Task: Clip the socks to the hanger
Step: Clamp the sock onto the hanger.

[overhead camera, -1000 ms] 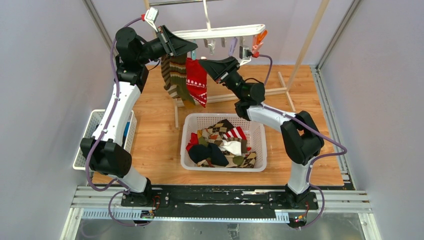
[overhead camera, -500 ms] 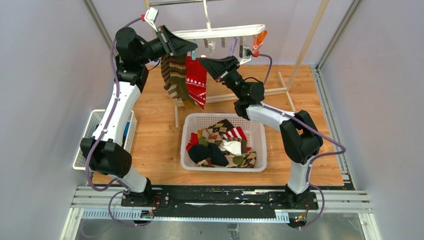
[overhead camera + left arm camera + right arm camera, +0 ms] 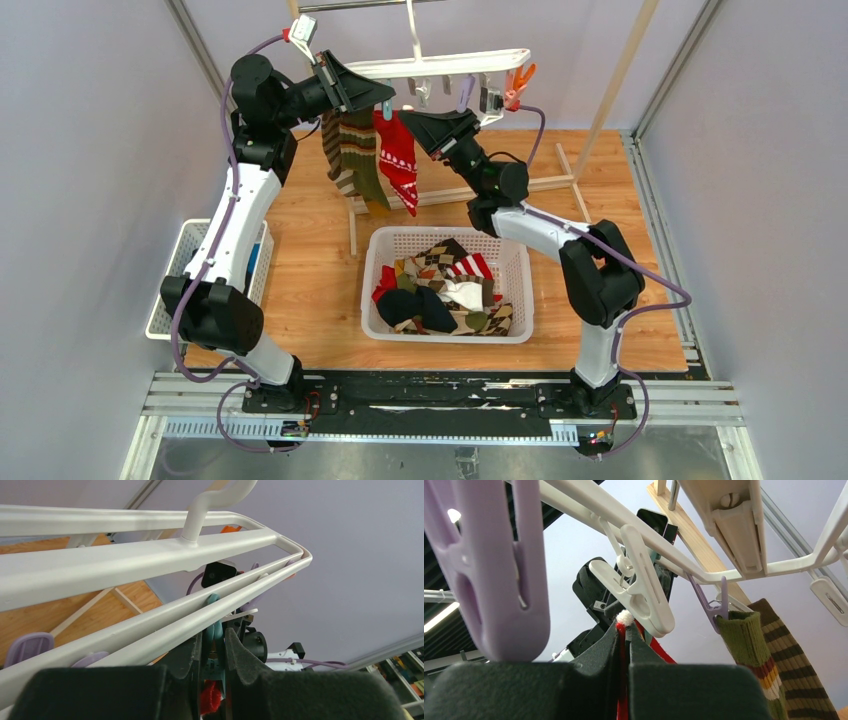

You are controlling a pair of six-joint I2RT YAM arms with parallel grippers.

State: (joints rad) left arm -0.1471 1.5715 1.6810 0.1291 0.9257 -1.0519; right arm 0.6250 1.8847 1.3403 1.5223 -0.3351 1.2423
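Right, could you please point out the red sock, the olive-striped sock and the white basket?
red sock (image 3: 398, 160): top external view, on its patterned middle.
olive-striped sock (image 3: 351, 157): top external view, on its striped leg.
white basket (image 3: 450, 337): top external view, on its near rim.

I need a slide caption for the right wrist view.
Right pincer holds red sock near a white clip of the hanger.

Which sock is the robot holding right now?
The red sock, pinched in the right gripper; the olive-striped sock hangs clipped, a brown-and-tan striped one hangs too, the others lie in the basket.
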